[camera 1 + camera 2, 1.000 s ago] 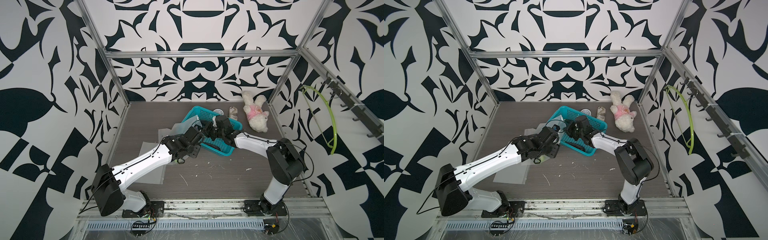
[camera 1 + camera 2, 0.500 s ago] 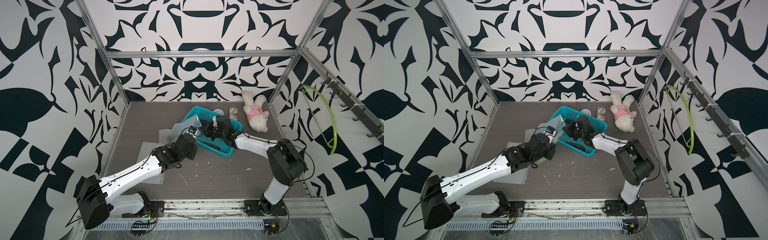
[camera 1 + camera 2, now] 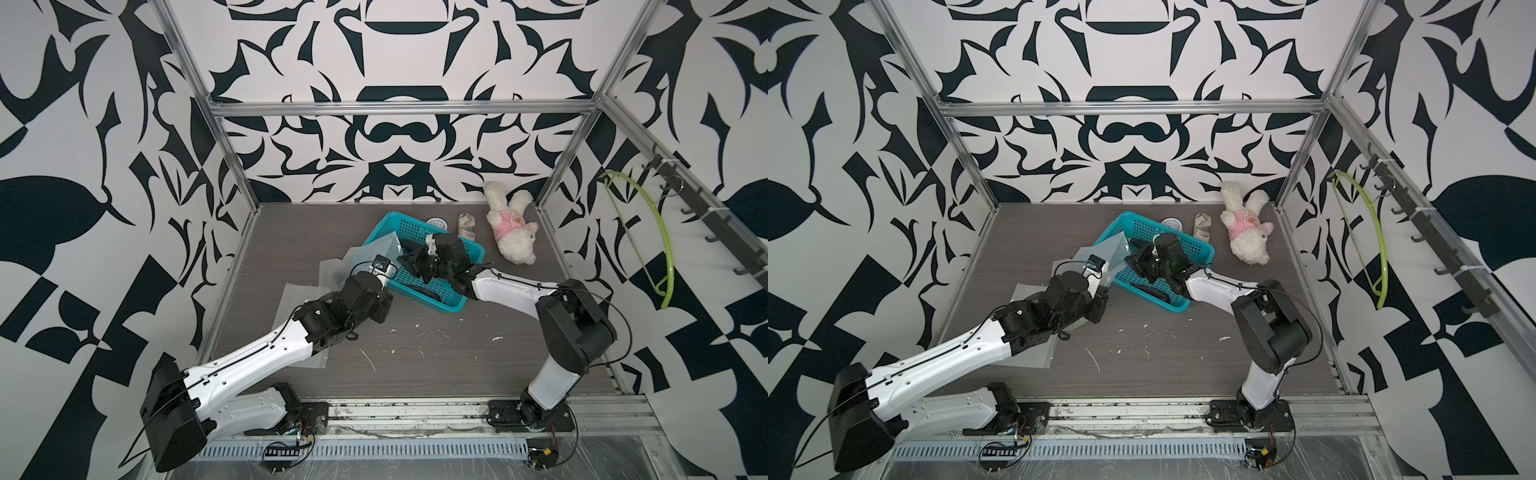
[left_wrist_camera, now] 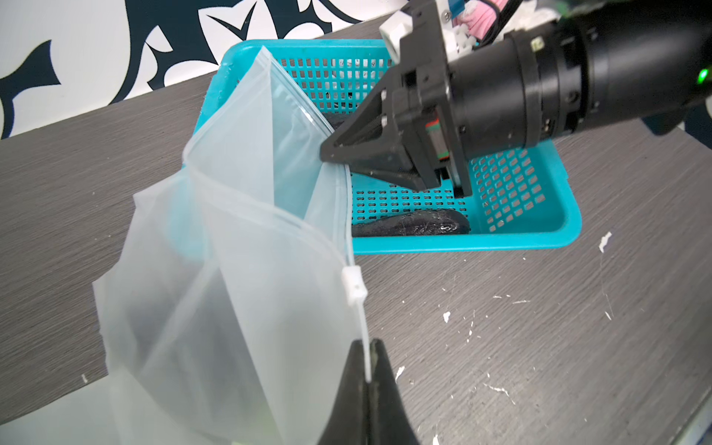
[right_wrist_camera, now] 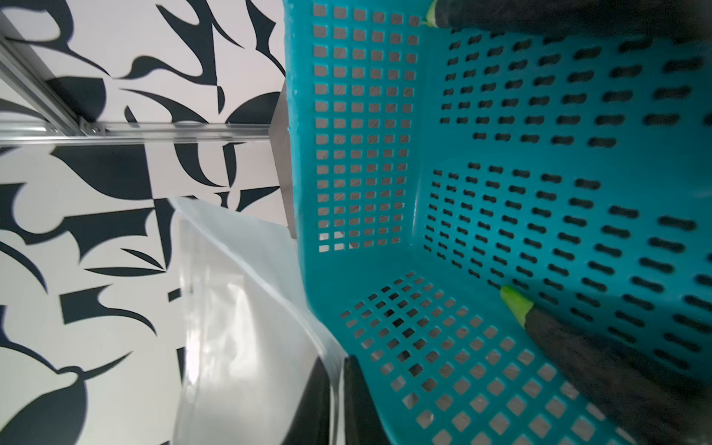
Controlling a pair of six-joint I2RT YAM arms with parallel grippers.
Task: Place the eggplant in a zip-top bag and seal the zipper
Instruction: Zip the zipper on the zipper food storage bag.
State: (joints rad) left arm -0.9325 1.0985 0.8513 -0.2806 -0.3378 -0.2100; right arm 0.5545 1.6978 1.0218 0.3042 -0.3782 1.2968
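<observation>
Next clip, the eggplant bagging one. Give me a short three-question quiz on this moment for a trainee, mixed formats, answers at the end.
1. True or false: the eggplant lies in the teal basket, outside the zip-top bag.
2. What is the left gripper shut on? A. the basket's rim. B. the bag's zipper strip. C. the eggplant.
3. Fill in: the bag's mouth is ____ (open or sealed).
Key: 1 true; 2 B; 3 open.
</observation>
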